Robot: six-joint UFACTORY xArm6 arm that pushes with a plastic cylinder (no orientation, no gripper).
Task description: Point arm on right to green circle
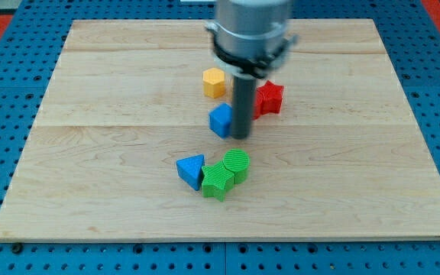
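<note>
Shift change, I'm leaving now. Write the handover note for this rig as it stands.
My tip is down on the board, touching the right side of the blue block, with the red block to its upper right.
The green circle lies below the tip, touching the green star-like block; the blue triangle is left of them.
The yellow block is near the top.
Done: nothing yet.
Left: bring the tip to the circle's right side.
</note>
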